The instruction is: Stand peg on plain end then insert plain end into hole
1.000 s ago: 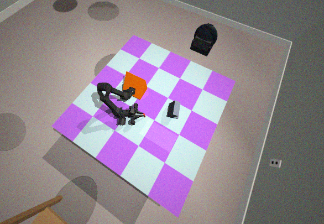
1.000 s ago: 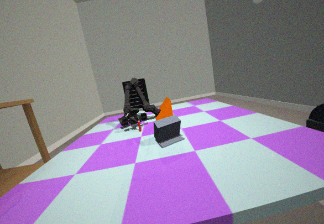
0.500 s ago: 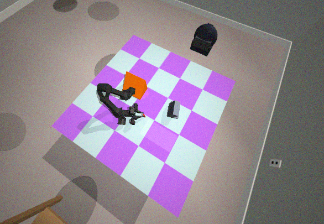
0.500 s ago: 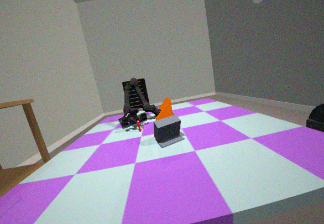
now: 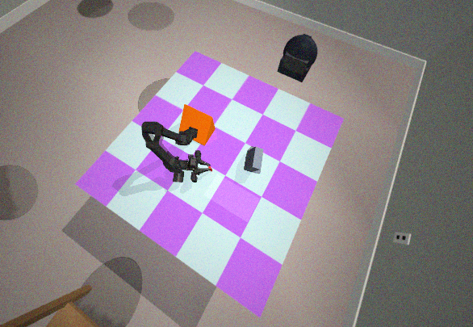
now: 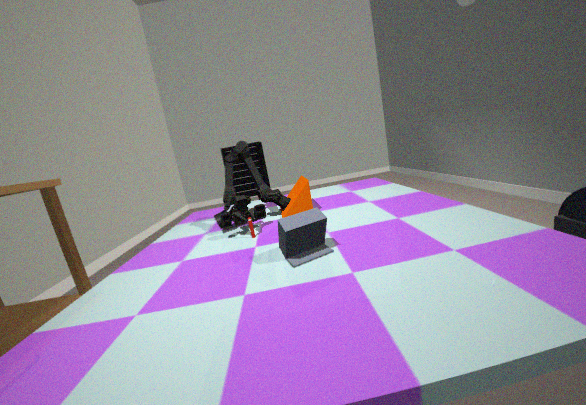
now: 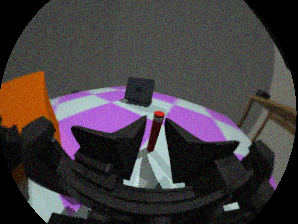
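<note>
The red peg (image 5: pixel 209 169) (image 6: pixel 251 226) (image 7: pixel 156 129) stands roughly upright on the checkered table (image 5: pixel 258 222) (image 6: pixel 310 345), between my fingers. Its white band is too small to make out. My gripper (image 5: pixel 205 168) (image 6: pixel 246 223) (image 7: pixel 155 119) is low over the table, with its fingers parted a little on either side of the peg. The grey sloped panel (image 5: pixel 253 159) (image 6: pixel 302 235) (image 7: pixel 140 91) stands a short way beyond the peg. Its hole shows as a dark spot in the wrist view.
An orange wedge (image 5: pixel 197 124) (image 6: pixel 298 196) (image 7: pixel 23 99) stands next to the arm's base. A black object (image 5: pixel 299 57) (image 6: pixel 570 212) sits off the table on the floor. A wooden piece of furniture (image 5: pixel 52 311) (image 6: pixel 55 215) stands at the side.
</note>
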`<control>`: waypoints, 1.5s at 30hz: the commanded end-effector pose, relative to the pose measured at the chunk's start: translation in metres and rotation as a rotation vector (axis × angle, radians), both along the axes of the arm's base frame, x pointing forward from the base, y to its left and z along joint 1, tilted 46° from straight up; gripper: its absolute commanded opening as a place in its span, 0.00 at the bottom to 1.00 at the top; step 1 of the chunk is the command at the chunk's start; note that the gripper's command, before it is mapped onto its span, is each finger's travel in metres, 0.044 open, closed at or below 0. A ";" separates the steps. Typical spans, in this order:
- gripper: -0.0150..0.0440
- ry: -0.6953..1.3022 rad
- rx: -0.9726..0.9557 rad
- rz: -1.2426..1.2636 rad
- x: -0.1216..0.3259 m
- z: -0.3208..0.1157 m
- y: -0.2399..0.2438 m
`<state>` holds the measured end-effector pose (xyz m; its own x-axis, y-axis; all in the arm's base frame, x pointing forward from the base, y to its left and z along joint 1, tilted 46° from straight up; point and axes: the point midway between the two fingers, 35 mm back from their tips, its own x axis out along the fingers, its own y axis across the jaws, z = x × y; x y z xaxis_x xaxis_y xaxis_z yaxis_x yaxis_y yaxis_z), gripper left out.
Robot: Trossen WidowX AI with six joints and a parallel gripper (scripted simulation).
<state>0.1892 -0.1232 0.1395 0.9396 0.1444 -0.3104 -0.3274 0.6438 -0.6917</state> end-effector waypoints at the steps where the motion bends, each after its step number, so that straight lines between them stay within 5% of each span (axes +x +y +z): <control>1: 0.47 0.000 -0.001 0.000 0.000 0.000 0.000; 4: 0.47 0.000 -0.001 0.000 0.000 0.000 0.000; 16: 1.00 0.000 -0.001 0.000 0.000 0.000 0.000; 24: 1.00 0.017 -0.003 0.009 0.003 0.003 0.004; 39: 1.00 0.011 -0.003 0.002 0.015 0.107 0.110; 45: 1.00 0.000 0.011 -0.002 0.012 0.112 0.114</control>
